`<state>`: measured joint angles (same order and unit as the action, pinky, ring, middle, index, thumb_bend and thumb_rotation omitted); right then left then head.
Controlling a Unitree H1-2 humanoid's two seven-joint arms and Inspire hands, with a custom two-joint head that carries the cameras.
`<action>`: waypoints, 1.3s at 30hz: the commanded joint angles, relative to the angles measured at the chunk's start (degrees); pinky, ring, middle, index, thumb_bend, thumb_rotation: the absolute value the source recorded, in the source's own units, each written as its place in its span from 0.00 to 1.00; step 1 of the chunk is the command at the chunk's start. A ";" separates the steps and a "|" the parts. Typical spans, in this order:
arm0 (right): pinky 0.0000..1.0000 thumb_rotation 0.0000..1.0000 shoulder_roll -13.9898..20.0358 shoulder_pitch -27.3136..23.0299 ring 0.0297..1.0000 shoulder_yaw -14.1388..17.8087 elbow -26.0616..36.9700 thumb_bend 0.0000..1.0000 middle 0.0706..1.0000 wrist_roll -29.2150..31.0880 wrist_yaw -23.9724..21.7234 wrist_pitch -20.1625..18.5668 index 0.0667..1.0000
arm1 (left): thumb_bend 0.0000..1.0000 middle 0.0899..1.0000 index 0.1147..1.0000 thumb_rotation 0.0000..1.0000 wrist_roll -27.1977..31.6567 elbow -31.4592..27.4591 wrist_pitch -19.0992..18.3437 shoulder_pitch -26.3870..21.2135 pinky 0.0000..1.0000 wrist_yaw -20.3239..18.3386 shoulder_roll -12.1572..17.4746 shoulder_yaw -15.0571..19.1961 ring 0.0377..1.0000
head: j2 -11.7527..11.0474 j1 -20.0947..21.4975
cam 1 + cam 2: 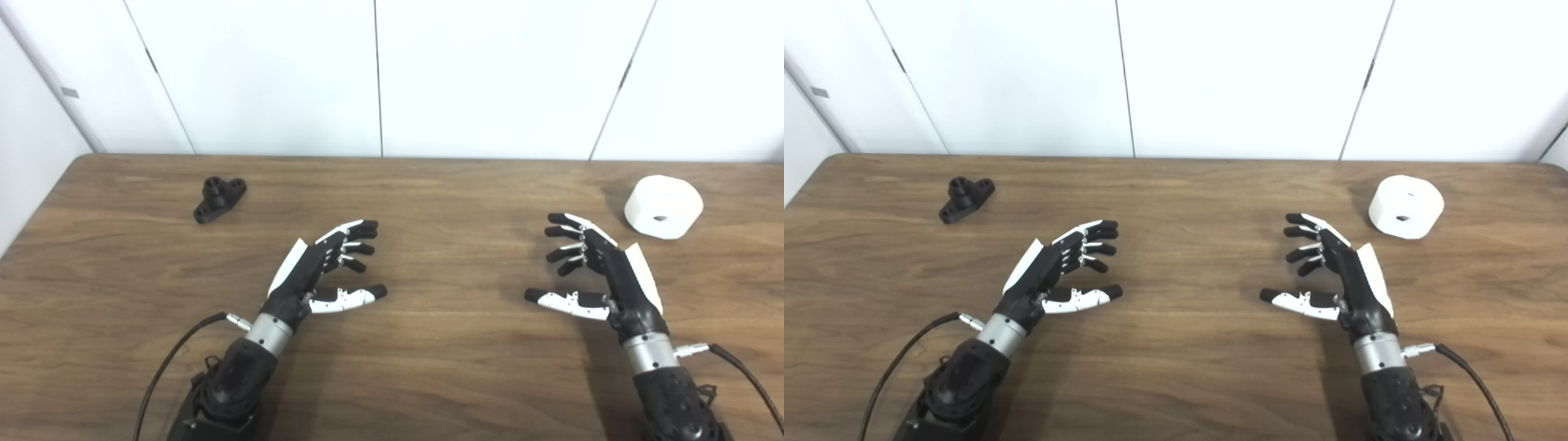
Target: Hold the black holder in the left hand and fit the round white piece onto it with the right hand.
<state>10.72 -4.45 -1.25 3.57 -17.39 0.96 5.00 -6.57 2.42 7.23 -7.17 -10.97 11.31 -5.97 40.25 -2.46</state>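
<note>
The black holder (219, 198) lies on the wooden table (429, 367) at the far left, a short peg rising from its flat base. The round white piece (663, 207), a thick disc with a small hole in its side, rests at the far right. My left hand (324, 266) hovers over the table's middle left, open, fingers spread and empty, well to the right of and nearer than the holder. My right hand (588, 269) mirrors it at the middle right, open and empty, just left of and nearer than the white piece.
White wall panels (380, 73) stand right behind the table's far edge. A black cable (177, 355) runs from each wrist toward the bottom corners. Bare wood lies between the two hands.
</note>
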 commanded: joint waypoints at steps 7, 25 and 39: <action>0.47 0.11 0.22 -1.82 0.59 0.43 1.53 0.64 0.73 -0.06 0.84 1.81 0.77 | 0.74 0.82 0.81 0.10 -0.46 -0.35 0.62 -1.06 0.66 0.74 0.37 0.47 0.79 | 0.12 -0.40; 0.49 0.13 2.53 -0.37 0.59 2.50 -0.37 0.64 0.72 2.20 0.59 3.95 0.76 | 0.74 0.81 0.77 0.15 -6.50 0.88 0.40 -0.45 0.68 5.08 -3.04 -1.64 0.80 | -4.40 -13.47; 0.50 0.22 2.98 0.20 0.58 3.39 -1.47 0.68 0.71 4.05 0.03 3.62 0.75 | 0.72 0.81 0.75 0.14 -7.84 0.49 2.12 -0.89 0.64 8.48 -3.49 -0.93 0.78 | -5.45 -14.87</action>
<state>12.83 -3.09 1.42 1.21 -14.21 0.78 6.94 -14.47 3.73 8.75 -7.11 -2.64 7.60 -7.09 34.72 -17.31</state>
